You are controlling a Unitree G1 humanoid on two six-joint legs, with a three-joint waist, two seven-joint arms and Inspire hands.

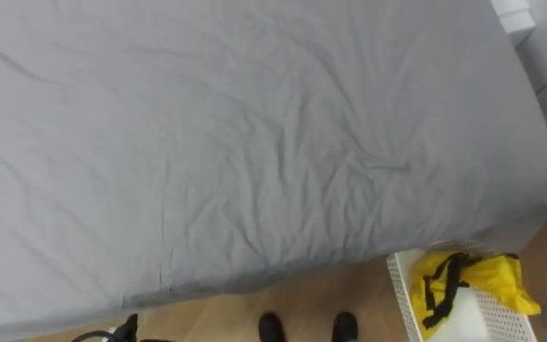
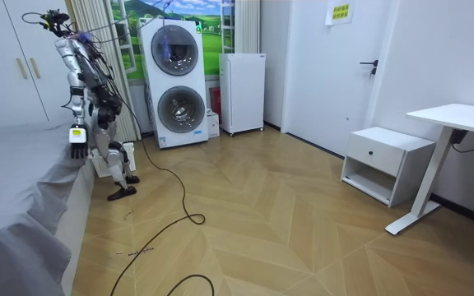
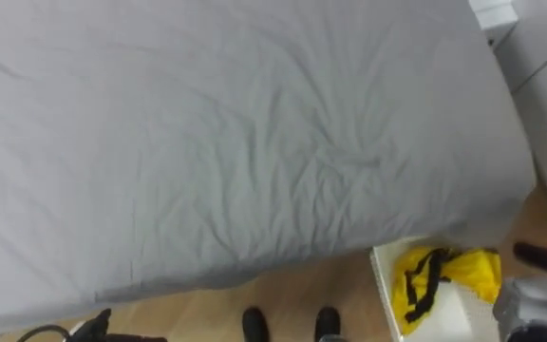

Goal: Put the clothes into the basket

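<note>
A white slatted basket (image 1: pixel 399 285) stands on the wooden floor at my lower right, against the bed's edge. In it lies a yellow garment (image 1: pixel 487 275) with black straps on top of something white (image 1: pixel 463 321). My right hand (image 3: pixel 542 256) hovers just right of the basket, fingers stretched out and holding nothing. Low at the left, by the bed's edge, is my left hand (image 3: pixel 93 325); in the room view it (image 2: pixel 76 146) hangs down with straight fingers. I stand at the side of the bed, facing it.
The bed (image 1: pixel 254 142), under a creased grey sheet, spans the space in front of me. White furniture (image 1: pixel 539 38) stands beyond its far right corner. Behind me are stacked washing machines (image 2: pixel 175 82), a white cabinet (image 2: pixel 241 90) and wide wooden floor.
</note>
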